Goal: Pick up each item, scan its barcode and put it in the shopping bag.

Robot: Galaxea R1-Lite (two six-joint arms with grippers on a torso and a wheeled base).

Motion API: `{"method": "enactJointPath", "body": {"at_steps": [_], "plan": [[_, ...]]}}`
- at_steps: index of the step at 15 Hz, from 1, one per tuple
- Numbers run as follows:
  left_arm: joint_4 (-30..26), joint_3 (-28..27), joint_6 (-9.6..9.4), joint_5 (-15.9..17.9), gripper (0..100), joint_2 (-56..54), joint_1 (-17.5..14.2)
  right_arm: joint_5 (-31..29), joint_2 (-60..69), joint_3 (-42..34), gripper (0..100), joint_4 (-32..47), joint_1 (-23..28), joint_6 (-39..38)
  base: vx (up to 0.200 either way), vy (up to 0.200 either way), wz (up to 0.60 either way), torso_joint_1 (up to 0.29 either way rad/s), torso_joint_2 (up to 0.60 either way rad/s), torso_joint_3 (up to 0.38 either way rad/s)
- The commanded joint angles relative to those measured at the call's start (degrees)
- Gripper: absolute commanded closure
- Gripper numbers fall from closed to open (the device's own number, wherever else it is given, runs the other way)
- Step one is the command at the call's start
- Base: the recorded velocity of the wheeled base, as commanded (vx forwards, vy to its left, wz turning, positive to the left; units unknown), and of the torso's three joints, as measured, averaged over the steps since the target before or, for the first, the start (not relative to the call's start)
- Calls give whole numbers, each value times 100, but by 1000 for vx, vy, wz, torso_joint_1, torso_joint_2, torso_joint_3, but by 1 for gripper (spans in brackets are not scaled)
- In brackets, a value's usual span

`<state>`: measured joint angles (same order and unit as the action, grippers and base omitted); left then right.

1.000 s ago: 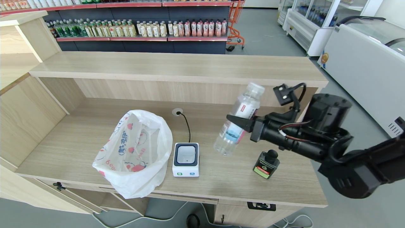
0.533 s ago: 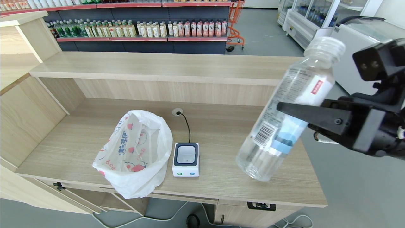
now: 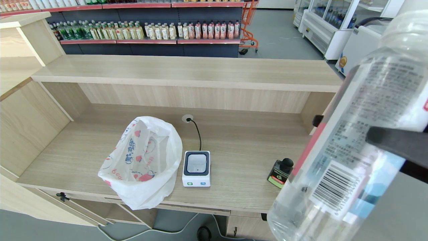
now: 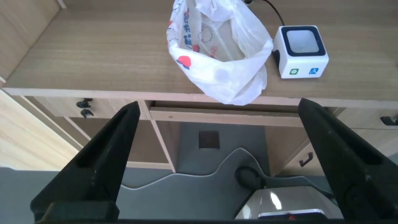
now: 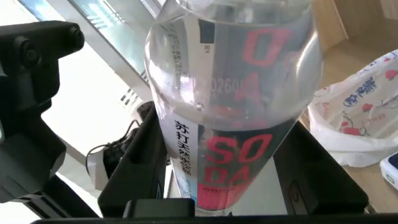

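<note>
Counter (image 3: 240,140) edge: bag (image 3: 143,160) overhangs; right pincer (image 5: 230,171) grips bottle (image 3: 361,134).

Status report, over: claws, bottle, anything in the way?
Right claw shut on water bottle, barcode visible. Left claw open, empty. Small dark bottle stands right of scanner.
</note>
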<state>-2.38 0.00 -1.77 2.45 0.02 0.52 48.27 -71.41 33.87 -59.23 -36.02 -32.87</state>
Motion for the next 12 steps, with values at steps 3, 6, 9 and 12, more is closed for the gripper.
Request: {"method": "enactJointPath", "body": {"at_steps": [3, 6, 9, 12], "plan": [[0, 0, 1, 1, 0, -2, 0, 112, 259, -82, 100, 61, -282, -1, 0, 0, 0, 0, 0, 0], [0, 0, 1, 1, 0, -2, 0, 376, 541, -328, 100, 61, -282, -27, 0, 0, 0, 0, 0, 0], [0, 0, 1, 1, 0, -2, 0, 420, 725, -504, 100, 70, -159, -27, 0, 0, 0, 0, 0, 0], [0, 0, 1, -8, 0, -2, 0, 411, 769, -521, 100, 70, -115, -27, 0, 0, 0, 0, 0, 0]]}}
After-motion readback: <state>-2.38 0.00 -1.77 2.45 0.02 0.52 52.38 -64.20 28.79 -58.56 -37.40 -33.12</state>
